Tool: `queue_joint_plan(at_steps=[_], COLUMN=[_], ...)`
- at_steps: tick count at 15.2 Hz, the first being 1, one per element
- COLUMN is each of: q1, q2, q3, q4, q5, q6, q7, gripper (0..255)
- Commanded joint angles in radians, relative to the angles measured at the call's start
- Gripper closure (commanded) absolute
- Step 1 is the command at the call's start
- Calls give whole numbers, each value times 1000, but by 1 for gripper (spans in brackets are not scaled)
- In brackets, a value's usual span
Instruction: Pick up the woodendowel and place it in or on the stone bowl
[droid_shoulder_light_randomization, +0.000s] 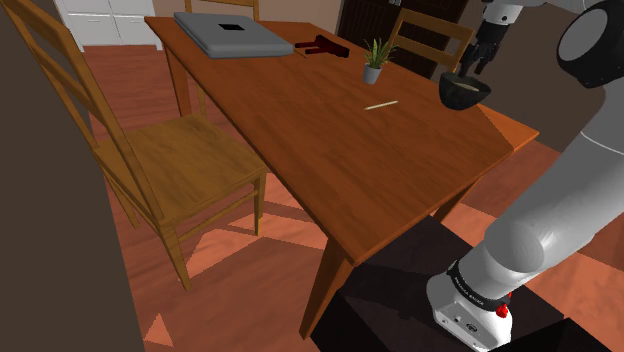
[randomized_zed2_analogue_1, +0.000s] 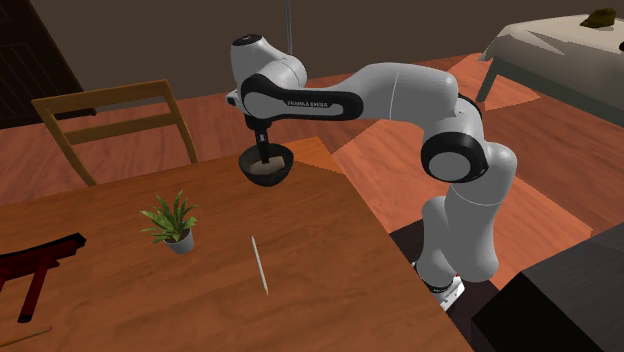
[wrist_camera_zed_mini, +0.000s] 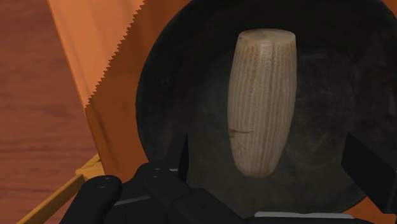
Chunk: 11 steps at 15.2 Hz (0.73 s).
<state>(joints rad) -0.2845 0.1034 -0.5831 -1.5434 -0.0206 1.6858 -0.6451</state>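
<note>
In the shoulder view, the dark bowl (droid_shoulder_light_randomization: 465, 90) stands near the worktop (droid_shoulder_light_randomization: 330, 160) edge, at about 2 o'clock from its middle. The tool (droid_shoulder_light_randomization: 470, 72) hangs just over the bowl's rim, pointing down. A thin pale stick (droid_shoulder_light_randomization: 381, 104) lies flat at 9 o'clock from the bowl, with a small potted plant (droid_shoulder_light_randomization: 375, 60) near it at 12 o'clock. A closed grey laptop (droid_shoulder_light_randomization: 235, 35) lies at the far end, and a wooden chair (droid_shoulder_light_randomization: 170, 160) stands at the worktop's 9 o'clock side.

In the second exterior view, the tool (randomized_zed2_analogue_1: 262, 152) reaches down into the bowl (randomized_zed2_analogue_1: 266, 168), which is at 1 o'clock from the plant (randomized_zed2_analogue_1: 172, 222). The thin stick (randomized_zed2_analogue_1: 260, 265) lies at 6 o'clock from the bowl, well apart from it.

In the wrist view, the dowel (wrist_camera_zed_mini: 261, 102), a thick pale wooden cylinder with rounded ends, lies on the bowl's (wrist_camera_zed_mini: 172, 76) dark floor. The tool (wrist_camera_zed_mini: 268, 145) is spread. Its fingers (wrist_camera_zed_mini: 179, 156) stand either side of the dowel's near end without touching it.
</note>
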Motion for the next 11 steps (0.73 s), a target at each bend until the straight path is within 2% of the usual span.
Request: queue_joint_plan(at_steps=[1,4,11], q1=[-2,-11,-11], q2=[6,35,35], q3=[0,-3,-3], q4=[41,170,170], q5=[4,21,21], q6=[-35,-139,-139], q7=[-3,-13,-13], gripper=[0,0,0])
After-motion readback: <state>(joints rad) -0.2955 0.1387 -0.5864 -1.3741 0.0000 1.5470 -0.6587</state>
